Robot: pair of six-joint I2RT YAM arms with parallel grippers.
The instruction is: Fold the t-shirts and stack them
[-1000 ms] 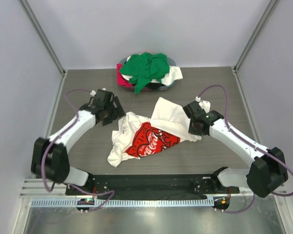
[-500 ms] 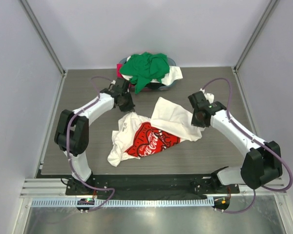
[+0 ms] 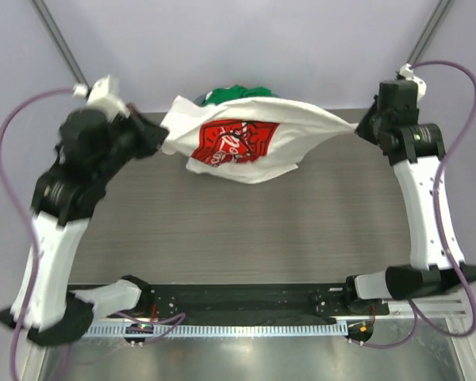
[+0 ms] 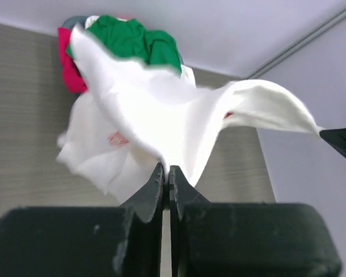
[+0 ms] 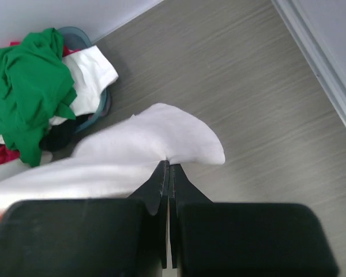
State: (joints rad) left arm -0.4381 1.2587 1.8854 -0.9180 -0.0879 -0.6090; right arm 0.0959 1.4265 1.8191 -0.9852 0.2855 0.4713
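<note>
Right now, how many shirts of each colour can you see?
cream-white shirt with red print: 1
green shirt: 1
pink-red shirt: 1
plain white shirt: 1
black shirt: 1
Total: 5 that show; the bunched heap at the back may hide more.

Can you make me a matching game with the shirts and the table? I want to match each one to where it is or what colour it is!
Things:
1. printed t-shirt
2. green t-shirt
3. pink-red t-shirt
4. table

Matches:
A. grey with wood grain
B. topmost in the basket at the back
C. held up in the air
D. poking out from below the green one

Pairs: 1-C, 2-B, 3-D, 4-A.
</note>
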